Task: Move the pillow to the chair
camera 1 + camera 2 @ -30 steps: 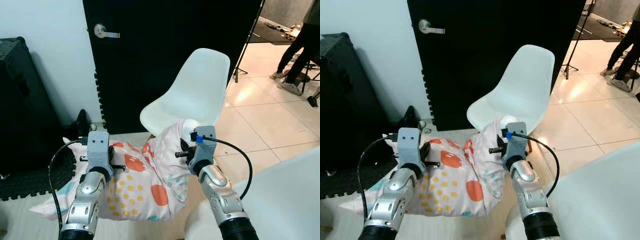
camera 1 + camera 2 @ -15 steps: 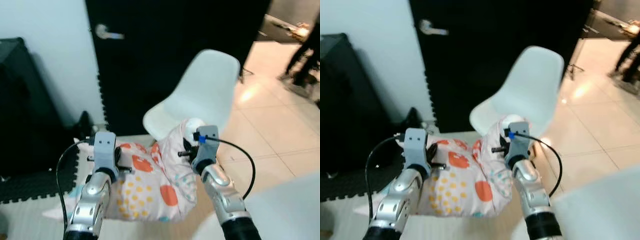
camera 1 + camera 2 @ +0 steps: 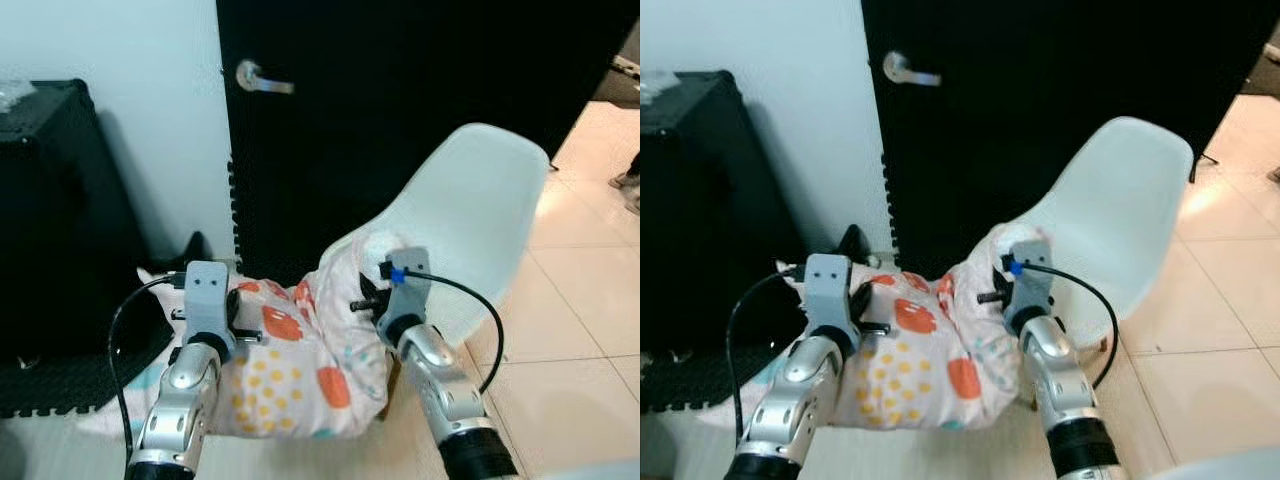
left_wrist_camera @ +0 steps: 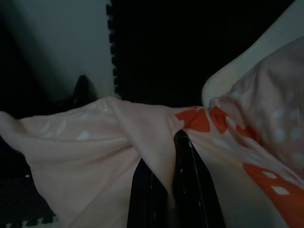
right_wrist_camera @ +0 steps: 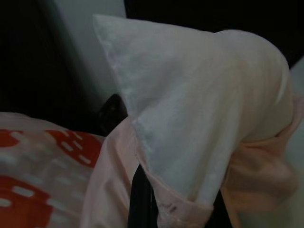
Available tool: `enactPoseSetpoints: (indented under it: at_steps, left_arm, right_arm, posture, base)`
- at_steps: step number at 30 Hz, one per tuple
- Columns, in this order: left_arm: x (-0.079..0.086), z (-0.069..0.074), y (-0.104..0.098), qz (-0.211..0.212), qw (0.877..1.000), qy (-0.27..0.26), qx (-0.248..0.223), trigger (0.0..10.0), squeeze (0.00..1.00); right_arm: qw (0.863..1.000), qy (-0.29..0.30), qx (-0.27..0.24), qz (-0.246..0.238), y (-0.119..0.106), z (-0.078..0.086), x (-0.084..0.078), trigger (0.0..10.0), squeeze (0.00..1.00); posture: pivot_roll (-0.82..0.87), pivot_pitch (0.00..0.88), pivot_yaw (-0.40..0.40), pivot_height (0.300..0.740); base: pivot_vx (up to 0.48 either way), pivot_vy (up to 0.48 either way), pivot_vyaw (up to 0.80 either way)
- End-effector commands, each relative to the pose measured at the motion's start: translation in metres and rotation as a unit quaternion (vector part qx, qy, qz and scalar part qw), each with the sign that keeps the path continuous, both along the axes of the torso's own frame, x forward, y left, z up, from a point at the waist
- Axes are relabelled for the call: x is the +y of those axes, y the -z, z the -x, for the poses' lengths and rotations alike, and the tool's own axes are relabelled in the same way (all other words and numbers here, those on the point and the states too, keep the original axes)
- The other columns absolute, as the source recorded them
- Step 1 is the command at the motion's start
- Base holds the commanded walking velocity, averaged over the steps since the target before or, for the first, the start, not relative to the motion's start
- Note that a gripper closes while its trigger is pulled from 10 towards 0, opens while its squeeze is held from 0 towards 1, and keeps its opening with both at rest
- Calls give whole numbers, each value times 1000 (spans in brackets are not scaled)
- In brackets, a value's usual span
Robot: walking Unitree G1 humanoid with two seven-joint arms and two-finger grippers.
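A pale pink pillow (image 3: 300, 370) with orange and yellow spots hangs between my two arms, low in the head views. My left gripper (image 4: 164, 164) is shut on a fold at its left edge. My right gripper (image 5: 173, 190) is shut on its upper right corner, which stands up as a white tip (image 3: 375, 245). The white shell chair (image 3: 480, 230) stands just beyond the pillow to the right, its seat partly hidden behind the cloth.
A black door (image 3: 400, 110) with a silver lever handle (image 3: 262, 78) rises behind the chair. A black case (image 3: 50, 200) stands at the left against the white wall. Black foam mats (image 3: 60, 385) lie on the floor at the left, glossy tiles (image 3: 590, 330) at the right.
The camera has swung left and closer, so door and chair have shifted right in view. The chair now sits behind and to the right of the pillow. Both grippers keep their hold.
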State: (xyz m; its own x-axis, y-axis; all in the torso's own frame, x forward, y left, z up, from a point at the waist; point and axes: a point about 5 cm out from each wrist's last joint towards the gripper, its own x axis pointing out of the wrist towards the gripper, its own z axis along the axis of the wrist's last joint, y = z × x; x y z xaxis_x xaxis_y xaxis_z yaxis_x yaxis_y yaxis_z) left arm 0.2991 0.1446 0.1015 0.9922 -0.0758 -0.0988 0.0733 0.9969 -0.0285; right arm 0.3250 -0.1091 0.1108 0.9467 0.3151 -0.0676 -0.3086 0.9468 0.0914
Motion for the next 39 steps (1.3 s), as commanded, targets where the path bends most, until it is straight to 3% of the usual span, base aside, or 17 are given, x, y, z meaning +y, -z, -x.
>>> enactPoseSetpoints:
  at_steps: [1,18,36,39]
  left_arm:
    - [-5,-2,-11,6,999,14,-29,10000,0]
    - [-3,-3,-13,4,999,10,-34,10000,0]
    - [1,-2,-15,0,999,13,-33,10000,0]
    - [0,-3,-16,-4,999,16,-34,10000,0]
  right_arm:
    - [1000,-26,-12,-4,-4,0,8,10000,0]
    - [999,-33,-23,-3,-6,-2,12,10000,0]
    - [999,-23,-28,-19,-7,0,5,10000,0]
    - [1000,5,-16,-25,-2,0,-1,10000,0]
  posture:
    - [58,51,-40,740]
    - [67,39,-38,740]
    - [73,63,-30,740]
    - [76,61,-30,740]
  base:
    - [401,0,0]
    - [398,0,0]
    - [397,0,-800]
    - [393,0,-325]
